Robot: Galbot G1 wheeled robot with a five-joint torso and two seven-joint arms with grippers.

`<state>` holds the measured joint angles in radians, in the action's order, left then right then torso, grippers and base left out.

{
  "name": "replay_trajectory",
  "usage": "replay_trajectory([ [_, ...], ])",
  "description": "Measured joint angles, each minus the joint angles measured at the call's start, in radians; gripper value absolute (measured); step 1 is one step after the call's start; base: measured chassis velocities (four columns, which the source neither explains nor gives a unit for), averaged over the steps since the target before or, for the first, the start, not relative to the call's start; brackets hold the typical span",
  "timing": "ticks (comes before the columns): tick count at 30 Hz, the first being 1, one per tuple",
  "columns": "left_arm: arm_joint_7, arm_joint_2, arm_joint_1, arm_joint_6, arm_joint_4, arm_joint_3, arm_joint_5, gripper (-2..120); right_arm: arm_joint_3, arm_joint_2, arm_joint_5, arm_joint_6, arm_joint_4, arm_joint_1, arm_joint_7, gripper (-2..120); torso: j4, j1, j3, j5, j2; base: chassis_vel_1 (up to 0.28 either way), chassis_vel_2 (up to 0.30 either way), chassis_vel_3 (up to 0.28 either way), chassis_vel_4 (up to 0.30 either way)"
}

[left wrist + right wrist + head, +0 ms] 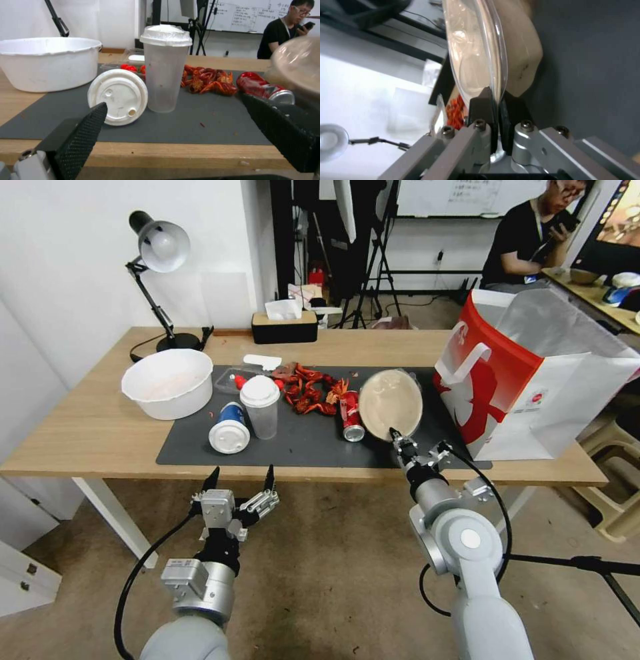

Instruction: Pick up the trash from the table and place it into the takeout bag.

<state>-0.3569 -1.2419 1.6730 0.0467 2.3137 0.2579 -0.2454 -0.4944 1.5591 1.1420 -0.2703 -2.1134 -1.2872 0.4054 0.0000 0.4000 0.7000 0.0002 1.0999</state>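
1. Over the tabletop [100, 433], head view: the right claw [395, 435] is closed on the near rim of the round beige container [391, 403], which is lifted and tilted on edge above the dark mat [300, 443]. The takeout bag [533, 380] stands at about three o'clock from that claw, mouth open, so the right arm is much the nearer one. The left claw [241, 480] hangs open off the near edge.
2. Left wrist view: the clear cup [165, 67] stands upright, the blue cup's white lid [118, 96] faces the open left claw [173, 135], and the red can [263, 86] lies on its side at two o'clock.
3. Right wrist view: both fingertips [483, 105] pinch the container's clear lid rim [496, 62].
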Motion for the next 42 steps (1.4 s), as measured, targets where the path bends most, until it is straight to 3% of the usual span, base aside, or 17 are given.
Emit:
replay_trajectory([
  [3,-0.004,-0.001,0.002,-0.003,0.000,-0.002,0.000,100,-0.003,-0.060,-0.200,0.003,-0.070,-0.037,-0.109,0,0.0000,0.000,0.000,0.0000,0.000,0.000,0.000,0.000,0.000],
  [4,-0.004,-0.001,0.002,-0.003,0.000,-0.002,0.000,100,-0.003,-0.060,-0.200,0.003,-0.070,-0.037,-0.109,0,0.0000,0.000,0.000,0.0000,0.000,0.000,0.000,0.000,0.000],
  [6,-0.007,-0.002,0.004,-0.005,0.001,-0.002,0.000,100,-0.024,-0.131,-0.390,0.003,-0.113,-0.057,-0.201,0,0.0000,0.000,0.000,-0.0002,0.000,0.000,0.000,0.000,0.000],
  [8,-0.008,-0.002,0.005,-0.005,0.001,-0.002,0.000,100,-0.033,-0.155,-0.446,0.007,-0.123,-0.062,-0.229,0,0.0000,0.000,0.000,0.0001,0.000,0.000,0.000,0.000,0.000],
  [11,-0.011,-0.006,0.013,-0.007,0.005,-0.002,0.001,100,-0.102,-0.278,-0.637,0.061,-0.174,-0.071,-0.330,0,0.0000,0.000,0.000,0.0002,0.000,0.000,0.000,0.000,0.000],
  [15,-0.012,-0.011,0.017,-0.007,0.007,-0.002,0.007,100,-0.151,-0.345,-0.651,0.085,-0.213,-0.060,-0.324,0,0.0000,0.000,0.000,0.0000,0.000,0.000,0.000,0.000,0.000],
  [18,-0.012,-0.018,0.023,-0.007,0.010,-0.003,0.015,100,-0.279,-0.452,-0.615,0.084,-0.256,-0.023,-0.234,0,0.0001,0.000,0.000,0.0000,0.000,0.000,0.000,0.000,0.000],
  [19,-0.012,-0.018,0.023,-0.007,0.010,-0.003,0.015,100,-0.279,-0.452,-0.615,0.084,-0.256,-0.023,-0.234,0,0.0001,0.000,0.000,0.0000,0.000,0.000,0.000,0.000,0.000],
  [23,-0.012,-0.019,0.024,-0.007,0.011,-0.004,0.016,100,-0.406,-0.552,-0.559,0.007,-0.243,0.002,-0.123,0,-0.0001,0.000,0.000,-0.0003,0.000,0.000,0.000,0.000,0.000],
  [27,-0.011,-0.015,0.019,-0.007,0.005,-0.008,0.013,100,-0.443,-0.618,-0.509,-0.069,-0.193,0.020,-0.060,0,0.0000,0.000,0.000,0.0001,0.000,0.000,0.000,0.000,0.000],
  [32,-0.010,-0.015,0.016,-0.007,-0.001,-0.014,0.011,100,-0.446,-0.647,-0.470,-0.110,-0.153,0.034,-0.044,0,0.0000,0.000,0.000,0.0000,0.000,0.000,0.000,0.000,0.000],
  [42,-0.009,-0.016,0.015,-0.008,-0.008,-0.015,0.010,100,-0.415,-0.655,-0.432,-0.111,-0.078,0.069,-0.117,35,0.0001,0.000,0.000,-0.0002,0.000,0.000,0.000,0.000,0.000],
])
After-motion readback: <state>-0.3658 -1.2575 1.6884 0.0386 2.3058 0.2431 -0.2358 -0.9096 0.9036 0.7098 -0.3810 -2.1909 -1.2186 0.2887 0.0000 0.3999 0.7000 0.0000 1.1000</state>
